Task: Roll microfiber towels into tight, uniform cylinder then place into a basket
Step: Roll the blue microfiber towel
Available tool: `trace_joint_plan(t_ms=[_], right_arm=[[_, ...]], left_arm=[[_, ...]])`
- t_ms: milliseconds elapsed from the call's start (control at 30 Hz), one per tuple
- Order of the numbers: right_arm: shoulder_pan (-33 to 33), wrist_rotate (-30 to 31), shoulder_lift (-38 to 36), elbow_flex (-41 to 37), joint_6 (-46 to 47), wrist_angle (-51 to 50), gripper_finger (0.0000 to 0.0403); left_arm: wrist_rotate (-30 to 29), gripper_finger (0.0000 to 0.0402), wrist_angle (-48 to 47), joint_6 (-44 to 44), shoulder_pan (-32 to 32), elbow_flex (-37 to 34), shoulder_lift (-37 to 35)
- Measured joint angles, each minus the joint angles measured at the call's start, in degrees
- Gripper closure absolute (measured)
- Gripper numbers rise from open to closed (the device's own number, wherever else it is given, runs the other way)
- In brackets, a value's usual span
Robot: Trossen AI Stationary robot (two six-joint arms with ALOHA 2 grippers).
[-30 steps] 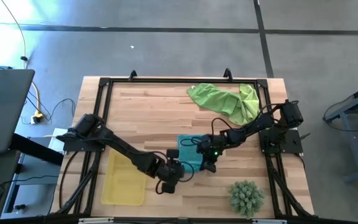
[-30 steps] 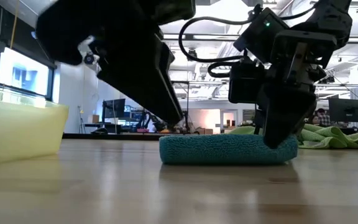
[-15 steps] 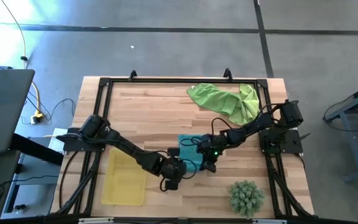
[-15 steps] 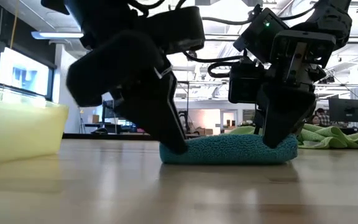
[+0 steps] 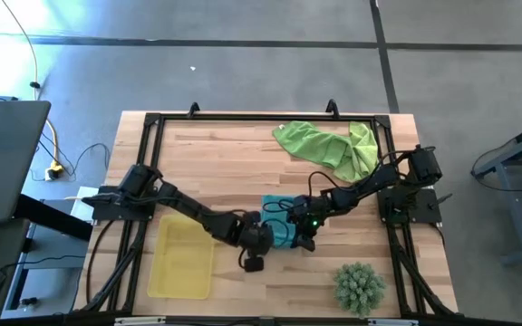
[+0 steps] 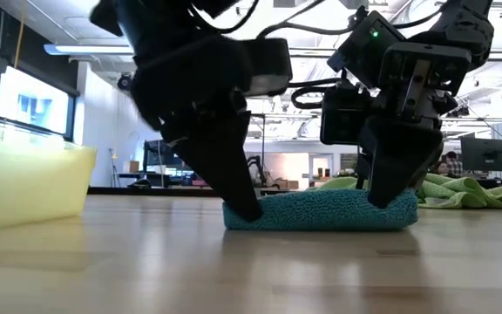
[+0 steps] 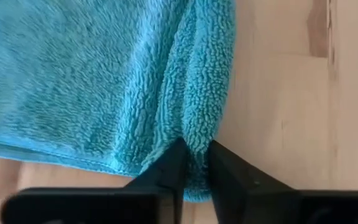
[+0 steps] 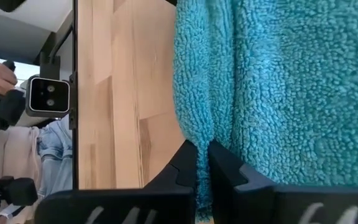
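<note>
With the teal towel (image 5: pixel 277 224) lying flat just right of the basket (image 5: pixel 181 261), we have both the left gripper (image 7: pixel 193 163) and right gripper (image 8: pixel 201 163) clenched on its near edge, ready to roll it tight.

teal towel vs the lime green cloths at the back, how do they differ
The teal microfiber towel lies folded flat mid-table, both grippers pinching its edge; the lime green microfiber cloths sit crumpled, untouched, near the far edge. Teal looks smaller. Both rest on the wooden table, outside the translucent yellow basket.
</note>
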Motion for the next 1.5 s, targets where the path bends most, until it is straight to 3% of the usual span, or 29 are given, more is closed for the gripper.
trace_joint_plan(t_ms=[100,167,267,500,633,867,1067,1267,1367,1500], right_arm=[[-0.01,0.18,0.00,0.00,-0.65,0.92,0.0402],[0.00,0.29,0.04,0.02,-1.94,1.83,0.0402],[0.31,-0.44,0.09,0.04,-2.88,2.90,0.0402],[1.97,-1.00,0.09,0.04,-4.36,3.33,0.0402],[2.46,-1.03,0.09,0.07,-4.93,3.34,0.0402],[2.50,-0.22,0.11,0.04,-6.62,3.19,0.0396],[2.23,0.96,-0.58,-0.04,-11.91,2.14,0.0321],[1.35,-0.83,-7.00,-0.17,-23.20,-3.25,0.0258],[3.48,4.23,-11.45,-0.15,-33.21,-6.92,0.0253],[8.83,17.19,-14.99,-0.11,-45.40,-10.31,0.0258]], left_arm=[[7.92,0.0391,0.67,-4.12,0.75,0.04,0.09],[14.80,0.0394,1.98,-8.02,1.47,0.04,0.28],[20.35,0.0390,3.90,-11.84,2.29,-0.05,0.43],[26.22,0.0398,5.33,-16.20,3.52,-0.06,0.49],[26.30,0.0399,3.20,-18.11,3.94,-0.06,0.48],[21.10,0.0400,0.27,-21.79,4.83,0.09,0.61],[20.72,0.0400,-0.02,-23.88,4.44,0.24,2.38],[20.82,0.0400,0.15,-23.27,4.53,0.21,2.73],[20.79,0.0400,0.25,-22.73,4.82,0.15,2.73],[20.84,0.0400,0.47,-22.59,5.15,0.07,2.73]])
